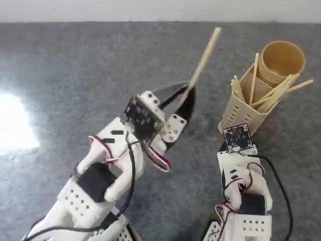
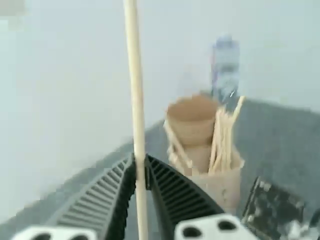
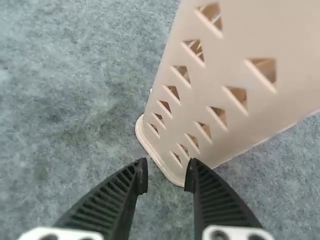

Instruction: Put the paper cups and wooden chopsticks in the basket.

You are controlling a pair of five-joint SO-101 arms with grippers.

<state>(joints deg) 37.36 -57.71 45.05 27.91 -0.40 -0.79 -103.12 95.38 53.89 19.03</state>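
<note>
Right now the left gripper [image 1: 183, 98] [image 2: 140, 162] is clenched on a single chopstick [image 1: 203, 63] [image 2: 132, 75], its two black jaws pressed against the stick from either side. The chopstick runs out past the tips, slanting up and away toward the far side of the table [image 1: 75, 65], and it is not touching the basket [image 1: 241, 108] [image 2: 220, 185] [image 3: 240, 100], which stands off to the right of it in the high view. The right gripper [image 3: 166, 175] sits low by the basket's base with its jaws parted and nothing held; the basket's bottom corner lies just ahead of the gap between the tips, and I can't tell whether either tip touches it. Inside the basket a nested stack of cups [image 1: 281, 60] [image 2: 192, 117] fills the far end, the top rim standing above the wall. Several chopsticks [image 1: 273, 95] [image 2: 222, 135] lean in the basket beside the cups, their ends fanning out over the edge. Beyond the basket, in the left wrist view, a blurred bottle [image 2: 225, 65] stands at the back of the table.
</note>
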